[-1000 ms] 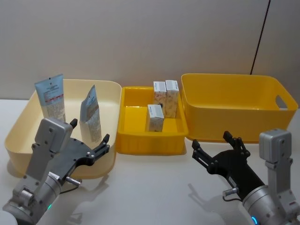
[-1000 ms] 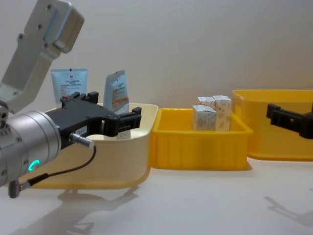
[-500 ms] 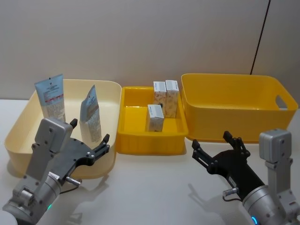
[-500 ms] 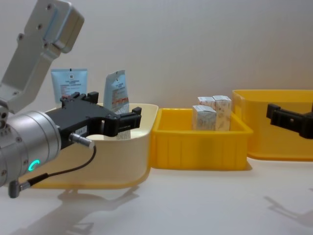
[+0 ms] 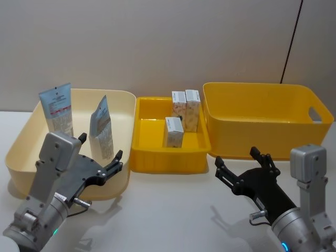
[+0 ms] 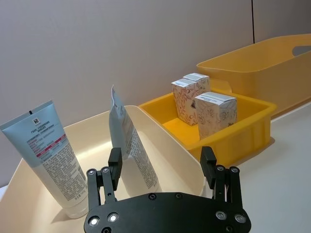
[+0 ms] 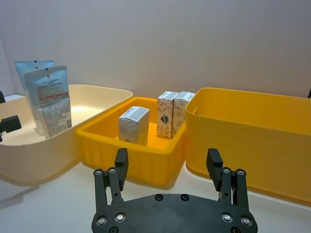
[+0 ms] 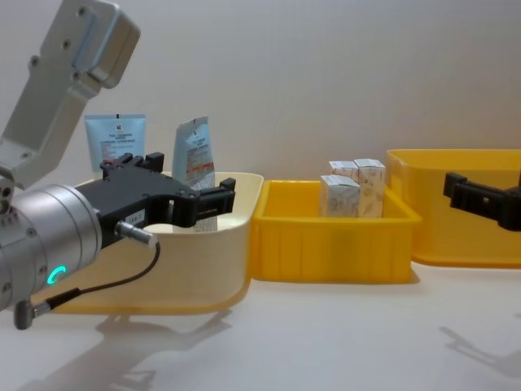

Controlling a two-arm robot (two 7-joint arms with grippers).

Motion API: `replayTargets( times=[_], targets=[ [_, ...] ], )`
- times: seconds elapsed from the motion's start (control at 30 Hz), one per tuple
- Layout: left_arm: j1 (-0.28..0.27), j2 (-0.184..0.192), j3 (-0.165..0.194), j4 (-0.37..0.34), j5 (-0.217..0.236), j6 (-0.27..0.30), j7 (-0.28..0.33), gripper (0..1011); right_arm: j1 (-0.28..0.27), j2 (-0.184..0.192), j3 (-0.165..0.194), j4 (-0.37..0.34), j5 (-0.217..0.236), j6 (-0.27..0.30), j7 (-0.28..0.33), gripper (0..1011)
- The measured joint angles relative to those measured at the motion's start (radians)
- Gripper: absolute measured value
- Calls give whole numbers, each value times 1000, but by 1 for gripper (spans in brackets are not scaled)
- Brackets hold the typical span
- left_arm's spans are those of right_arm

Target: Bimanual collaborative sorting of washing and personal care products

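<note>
- The desk (image 5: 168, 210) carries three bins in a row: a cream bin (image 5: 23, 142) on the left, a small yellow bin (image 5: 168, 160) in the middle and a large yellow bin (image 5: 262, 131) on the right. The cream and small yellow bins touch or nearly touch.
- Two tubes stand upright in the cream bin. The far tube (image 5: 59, 107) stands on its cap, with its light blue face and red mark turned forward. The near tube (image 5: 102, 131) stands closer to the small yellow bin and is turned partly edge-on.
- Three cartons stand in the small yellow bin. The back cartons (image 5: 192, 109) are side by side against its rear wall, and the front carton (image 5: 174, 131) stands alone just before them.
- The left end effector (image 5: 101, 147) hovers over the front rim of the cream bin. Its fingers are spread wide and hold nothing.
- In the left wrist view the near tube (image 6: 129, 145) rises just beyond the left end effector (image 6: 161, 158), close to one finger (image 6: 115, 162). It is not gripped.
- The right end effector (image 5: 236, 156) hangs above the desk, just in front of the large yellow bin's left corner. Its fingers are also spread wide and empty.
- In the right wrist view the right end effector (image 7: 166, 158) points at the place where the two yellow bins meet.
</note>
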Motion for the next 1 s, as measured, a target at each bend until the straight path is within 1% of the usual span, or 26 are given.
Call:
replayTargets(
  times=[1.0],
  targets=[
    [0,0,0,0,0,0,0,1003,0,0,0,0,0,0,0,1000]
  ],
)
